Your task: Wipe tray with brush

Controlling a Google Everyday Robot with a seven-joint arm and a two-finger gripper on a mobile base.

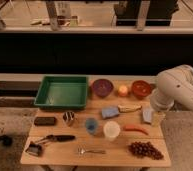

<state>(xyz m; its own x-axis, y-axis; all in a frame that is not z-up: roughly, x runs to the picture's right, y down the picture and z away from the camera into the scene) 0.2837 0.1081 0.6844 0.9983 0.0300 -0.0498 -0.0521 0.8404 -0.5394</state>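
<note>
The green tray (61, 93) sits at the table's back left with nothing visible inside it. The brush (57, 138) lies flat near the front left; its black handle points right and its dark squarish head (34, 149) lies by the front left corner. My gripper (158, 119) hangs from the white arm (176, 90) over the table's right edge, far from both tray and brush. It is open and holds nothing.
Behind the gripper are an orange bowl (141, 88), an orange fruit (123, 90) and a purple bowl (102, 87). Mid-table lie a blue sponge (110, 112), banana (129, 107), black block (45, 120), blue cup (91, 126) and white cup (111, 130). In front lie a fork (90, 150) and grapes (145, 149).
</note>
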